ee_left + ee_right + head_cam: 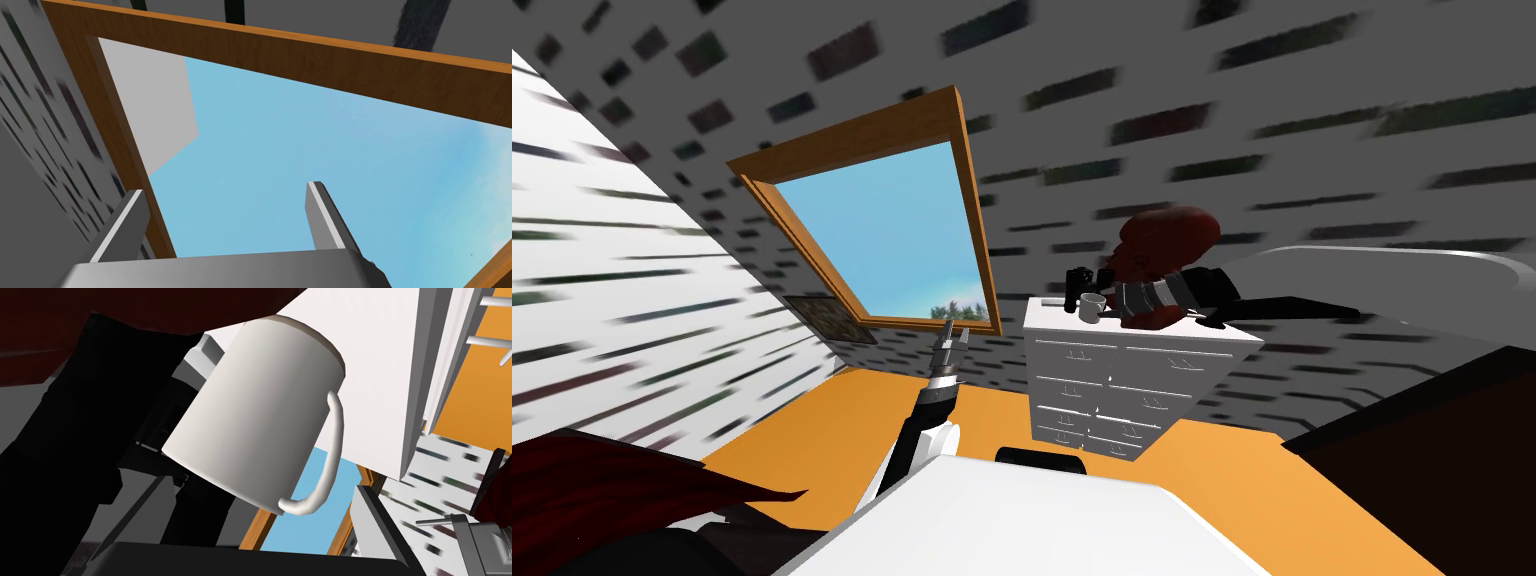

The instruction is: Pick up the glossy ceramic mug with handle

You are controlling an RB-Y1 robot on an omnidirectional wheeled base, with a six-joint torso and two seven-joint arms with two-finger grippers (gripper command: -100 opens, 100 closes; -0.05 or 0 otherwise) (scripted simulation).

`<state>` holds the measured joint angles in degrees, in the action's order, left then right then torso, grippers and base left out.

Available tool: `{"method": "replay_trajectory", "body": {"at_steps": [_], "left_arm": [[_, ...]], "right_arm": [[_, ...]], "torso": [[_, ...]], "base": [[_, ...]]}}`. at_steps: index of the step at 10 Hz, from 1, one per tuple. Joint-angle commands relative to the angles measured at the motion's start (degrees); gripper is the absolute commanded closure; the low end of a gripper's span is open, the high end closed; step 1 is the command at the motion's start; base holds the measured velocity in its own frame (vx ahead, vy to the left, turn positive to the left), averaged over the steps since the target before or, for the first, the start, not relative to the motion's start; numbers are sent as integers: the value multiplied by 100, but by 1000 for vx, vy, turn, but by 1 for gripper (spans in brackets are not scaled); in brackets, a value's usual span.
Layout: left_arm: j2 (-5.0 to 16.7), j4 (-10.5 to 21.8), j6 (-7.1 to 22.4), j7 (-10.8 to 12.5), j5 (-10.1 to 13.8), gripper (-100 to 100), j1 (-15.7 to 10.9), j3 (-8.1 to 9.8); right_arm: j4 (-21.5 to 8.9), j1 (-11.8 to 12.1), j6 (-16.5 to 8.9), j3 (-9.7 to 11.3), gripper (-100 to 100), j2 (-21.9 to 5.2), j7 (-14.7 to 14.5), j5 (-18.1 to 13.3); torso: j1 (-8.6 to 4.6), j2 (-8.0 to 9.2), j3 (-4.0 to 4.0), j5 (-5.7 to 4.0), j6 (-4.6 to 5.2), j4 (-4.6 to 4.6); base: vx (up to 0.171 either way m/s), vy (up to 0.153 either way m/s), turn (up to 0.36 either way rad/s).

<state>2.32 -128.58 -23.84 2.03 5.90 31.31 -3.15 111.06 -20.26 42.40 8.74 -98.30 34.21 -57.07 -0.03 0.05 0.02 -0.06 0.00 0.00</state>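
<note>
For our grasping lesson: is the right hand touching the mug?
Cannot tell: right wrist view shows one finger clear of the mug, the other obscured.

Black-and-white left arm [920, 420]; left tool [225, 188] of thin grey blade fingers [325, 215], grey box

A wood-framed window [882, 240] showing blue sky sits in grey walls [1312, 130] flecked with dark dashes, above an orange floor [812, 440] where a white chest of drawers [1122, 390] stands to the window's right.
</note>
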Motion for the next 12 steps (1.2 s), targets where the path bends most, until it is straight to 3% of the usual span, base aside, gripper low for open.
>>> {"method": "replay_trajectory", "body": {"at_steps": [1,4,5,6,10,11,12], "left_arm": [[0,0,0,0,0,0,0,0],[0,0,0,0,0,0,0,0],[0,0,0,0,0,0,0,0],[0,0,0,0,0,0,0,0],[0,0,0,0,0,0,0,0],[0,0,0,0,0,0,0,0],[0,0,0,0,0,0,0,0]], "right_arm": [[-8,-286,-14,286,-100,52,114,-87],[-8,-795,-14,794,-100,52,114,-87],[-8,-907,-14,817,-100,52,114,-87],[-39,-1080,-43,1040,-100,173,286,-257],[-39,-1758,-43,1721,-100,173,286,-257],[-39,-1849,-43,1721,-100,173,286,-257],[-70,-2052,-71,1968,-100,294,458,-427]], "torso": [[0,0,0,0,0,0],[4,-1,0,1,-1,0],[6,-1,0,2,-1,0],[7,-1,0,2,-1,0],[3,0,0,1,-1,0],[5,-1,-1,1,-1,0],[6,-1,0,2,0,0]], "base": [[-9,-22,-21],[-2,-4,1],[0,0,0],[-4,-15,-44],[-4,-7,-2],[0,0,0],[-7,-16,-35]]}}
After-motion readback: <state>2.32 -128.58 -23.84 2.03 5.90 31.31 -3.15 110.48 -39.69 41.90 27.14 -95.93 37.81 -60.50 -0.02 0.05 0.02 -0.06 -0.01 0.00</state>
